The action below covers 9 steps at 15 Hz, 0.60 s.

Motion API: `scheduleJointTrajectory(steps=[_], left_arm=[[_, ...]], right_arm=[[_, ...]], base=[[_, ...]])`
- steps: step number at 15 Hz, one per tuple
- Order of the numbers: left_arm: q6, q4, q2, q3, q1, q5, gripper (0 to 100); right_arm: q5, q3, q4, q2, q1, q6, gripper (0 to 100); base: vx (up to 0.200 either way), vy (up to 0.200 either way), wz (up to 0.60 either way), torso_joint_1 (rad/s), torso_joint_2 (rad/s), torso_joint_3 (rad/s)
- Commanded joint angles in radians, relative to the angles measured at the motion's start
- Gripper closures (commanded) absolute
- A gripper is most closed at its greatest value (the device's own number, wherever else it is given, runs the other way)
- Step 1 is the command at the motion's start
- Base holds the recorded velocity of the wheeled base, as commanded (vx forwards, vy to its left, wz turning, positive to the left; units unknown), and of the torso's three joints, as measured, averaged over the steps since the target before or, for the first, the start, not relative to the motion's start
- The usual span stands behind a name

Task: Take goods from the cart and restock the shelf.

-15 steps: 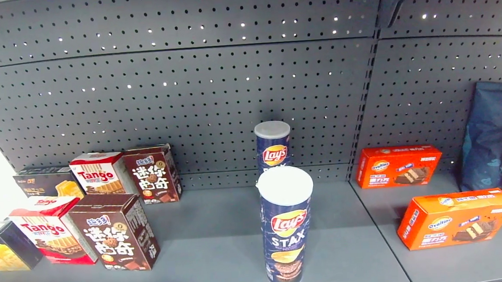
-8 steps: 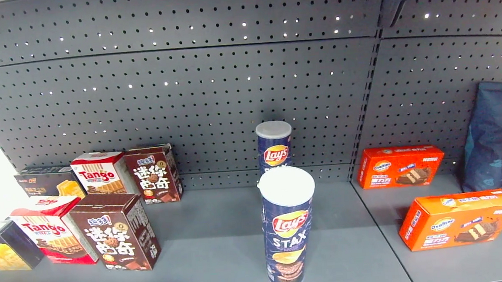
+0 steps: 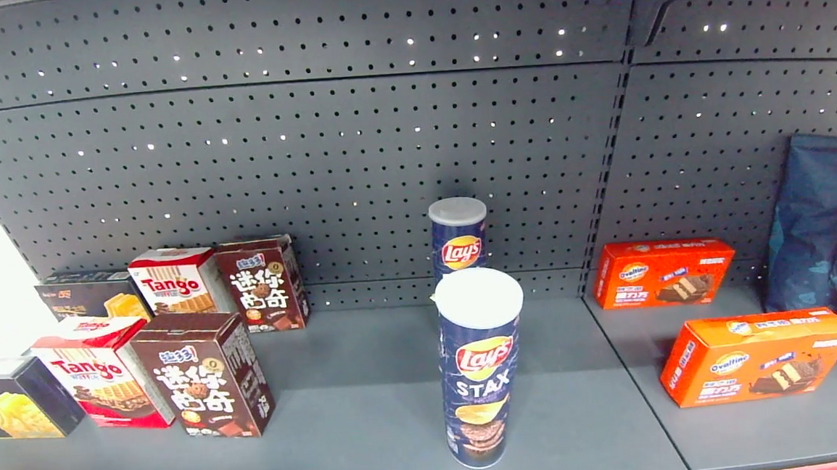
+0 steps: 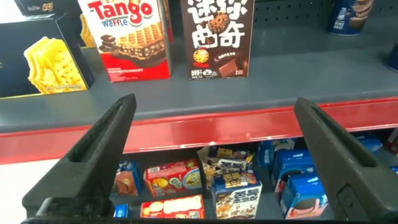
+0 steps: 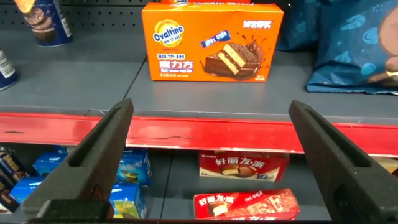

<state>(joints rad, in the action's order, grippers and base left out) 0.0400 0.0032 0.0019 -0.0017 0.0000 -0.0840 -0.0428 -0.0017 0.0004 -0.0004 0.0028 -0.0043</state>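
On the grey shelf (image 3: 359, 391) two blue chip cans stand in a line, one in front (image 3: 481, 365) and one behind (image 3: 459, 236). Wafer and cookie boxes (image 3: 209, 371) fill the left side, and two orange cake boxes (image 3: 756, 356) lie on the right. My left gripper (image 4: 211, 165) is open and holds nothing, in front of the shelf's red edge (image 4: 217, 127) below a brown cookie box (image 4: 217, 37). My right gripper (image 5: 211, 165) is also open and holds nothing, facing an orange cake box (image 5: 211, 40) from just below the red edge (image 5: 211, 134).
Dark blue bags (image 3: 836, 238) lean at the far right. A perforated back wall (image 3: 312, 161) closes off the shelf behind. A lower shelf holds several small boxes (image 4: 230, 186) and red cake boxes (image 5: 242, 165). Bare shelf board lies between the cookie boxes and the cans.
The whole head view has shifted a little, so the shelf's red front edge now shows along the bottom. The goods on the shelf stand where they were.
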Motion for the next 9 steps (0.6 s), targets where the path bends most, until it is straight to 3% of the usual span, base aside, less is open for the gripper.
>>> scheduleJointTrajectory(steps=[1, 9], left_arm=[[0.000, 0.000, 0.000, 0.000, 0.000, 0.000, 0], [0.000, 0.000, 0.000, 0.000, 0.000, 0.000, 0]], right_arm=[[0.000, 0.000, 0.000, 0.000, 0.000, 0.000, 0], [0.000, 0.000, 0.000, 0.000, 0.000, 0.000, 0]], base=[[0.000, 0.000, 0.00, 0.000, 0.00, 0.000], [0.000, 0.000, 0.00, 0.000, 0.00, 0.000]])
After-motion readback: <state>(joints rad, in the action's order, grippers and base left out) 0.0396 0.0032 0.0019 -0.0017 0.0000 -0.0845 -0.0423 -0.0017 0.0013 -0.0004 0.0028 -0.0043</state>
